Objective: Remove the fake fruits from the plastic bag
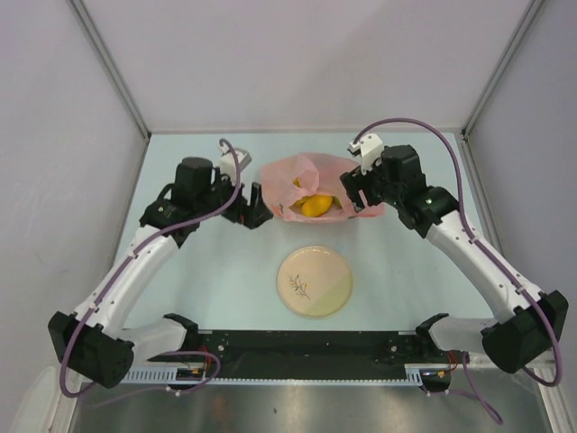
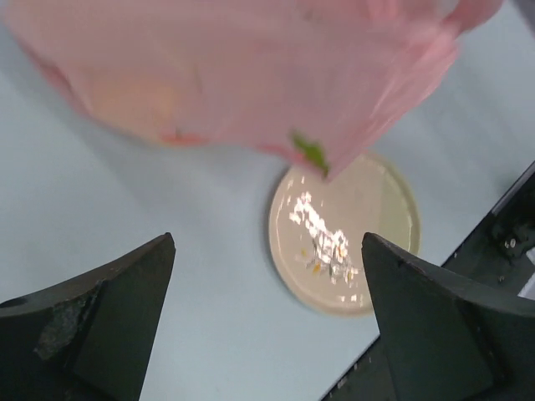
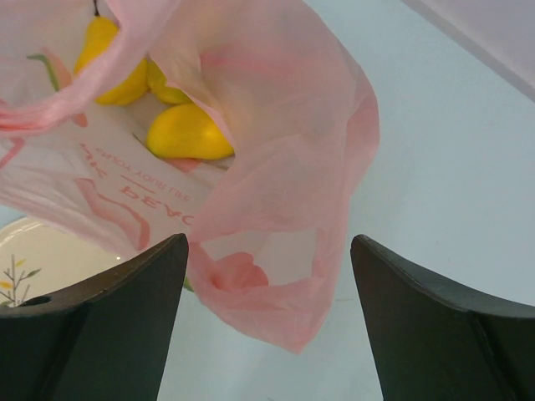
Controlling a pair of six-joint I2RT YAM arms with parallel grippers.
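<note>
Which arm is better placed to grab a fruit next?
Probably right: the right gripper faces the plastic bag's open mouth, fake fruits in sight; the left gripper sees only its pink wall.

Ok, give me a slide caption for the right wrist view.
Open right gripper facing the pink plastic bag, yellow fake fruits visible inside its mouth.

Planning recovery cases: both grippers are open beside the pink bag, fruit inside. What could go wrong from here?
1. Loose plastic of the bag hangs in front of the open right gripper. Closing could pinch only plastic and drag the whole bag.
2. The left gripper is open too, so nothing holds the bag. Reaching for the yellow fruits might push it away or collapse its mouth.
3. A dragged bag could slide over the plate.
</note>
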